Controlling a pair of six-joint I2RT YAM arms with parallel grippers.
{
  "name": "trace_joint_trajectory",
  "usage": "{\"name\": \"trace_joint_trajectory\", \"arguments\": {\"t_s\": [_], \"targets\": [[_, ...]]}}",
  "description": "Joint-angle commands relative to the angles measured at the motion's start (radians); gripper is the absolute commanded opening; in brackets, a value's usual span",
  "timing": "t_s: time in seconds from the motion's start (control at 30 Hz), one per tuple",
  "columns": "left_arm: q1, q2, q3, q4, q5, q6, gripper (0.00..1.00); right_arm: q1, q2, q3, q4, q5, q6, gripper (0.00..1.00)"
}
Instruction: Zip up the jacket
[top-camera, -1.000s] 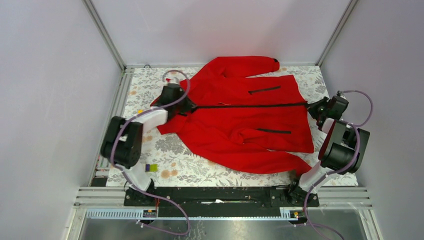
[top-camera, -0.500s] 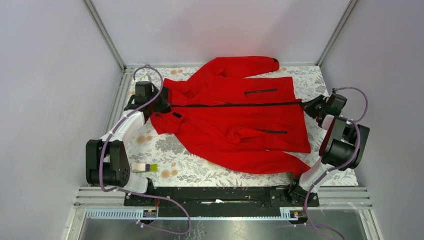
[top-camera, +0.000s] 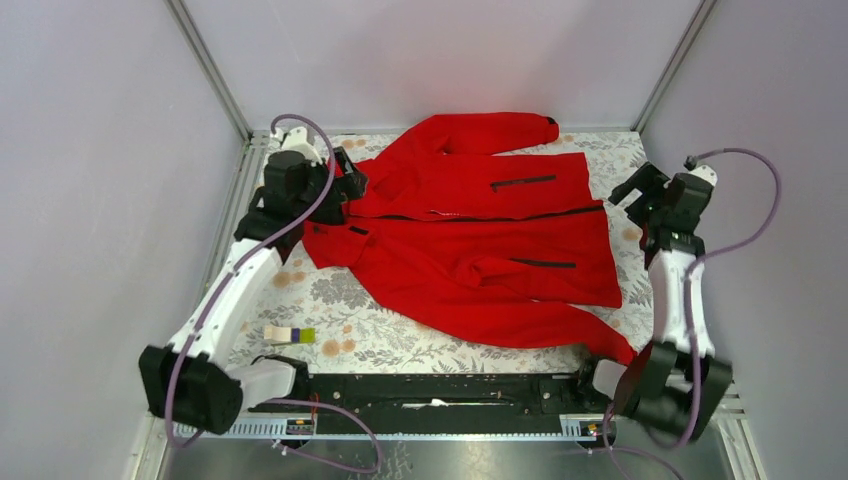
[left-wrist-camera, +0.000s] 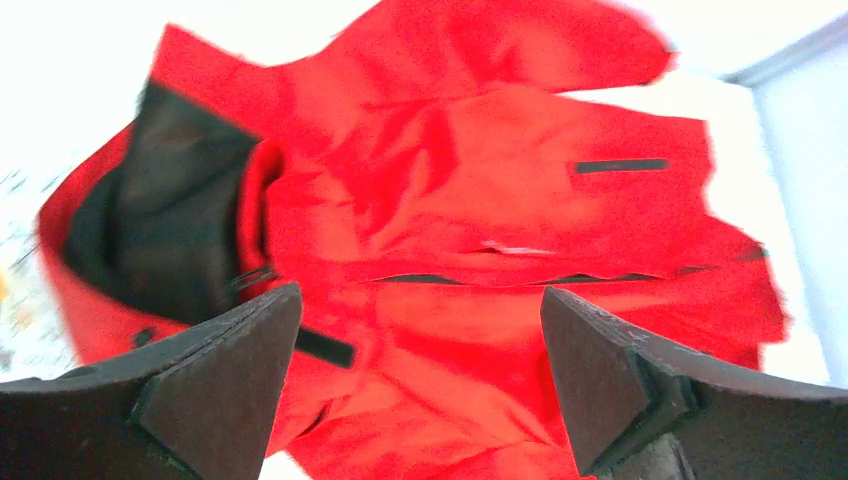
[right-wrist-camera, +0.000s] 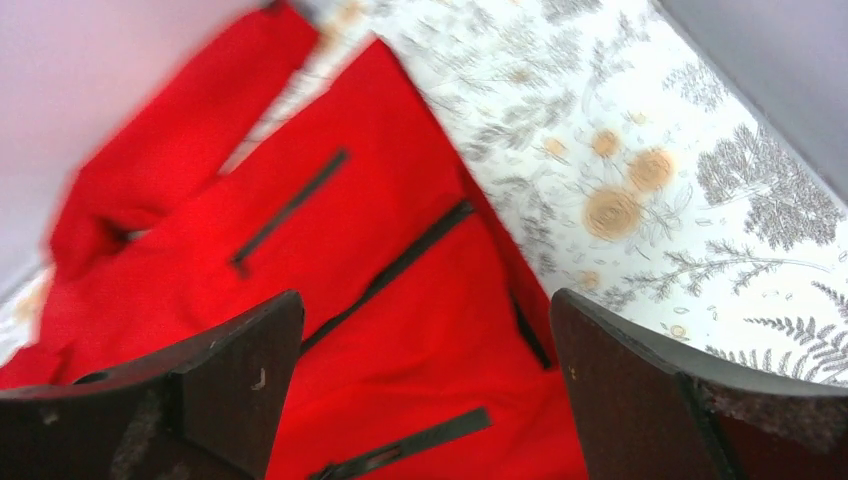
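Left gripper (top-camera: 347, 186), black two-finger type: fingers apart, holding nothing, poised over the black-lined collar (left-wrist-camera: 160, 220) at far left. Right gripper (top-camera: 632, 190): likewise spread and empty, raised beside the hem at right. Large bright red long-sleeved jacket (top-camera: 470, 245): lying flat across the floral-patterned table cover (top-camera: 345, 300), collar left, hem right. Dark front zipper (top-camera: 500, 214): appears closed from hem to near collar; task judged essentially done, though the topmost stretch cannot be confirmed.
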Motion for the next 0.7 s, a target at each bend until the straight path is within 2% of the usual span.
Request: {"name": "trace_joint_trajectory", "arguments": {"t_s": [0.0, 0.13, 0.23, 0.47, 0.67], "targets": [[-0.023, -0.120, 0.102, 0.036, 0.265, 0.006, 0.99, 0.008, -0.272, 0.062, -0.135, -0.245, -0.018, 1.00], [-0.024, -0.242, 0.154, 0.121, 0.431, -0.072, 0.99, 0.009, -0.400, 0.137, -0.125, -0.578, 0.218, 1.00], [-0.025, -0.353, 0.172, 0.220, 0.429, -0.100, 0.99, 0.009, -0.407, 0.222, -0.086, -0.707, 0.332, 1.00], [-0.024, -0.497, 0.266, 0.250, 0.290, -0.061, 0.99, 0.009, -0.394, 0.564, -0.257, -0.673, 0.226, 1.00], [-0.024, -0.533, 0.299, 0.223, 0.273, -0.021, 0.99, 0.009, -0.416, 0.605, -0.254, -0.642, 0.227, 1.00]]}}
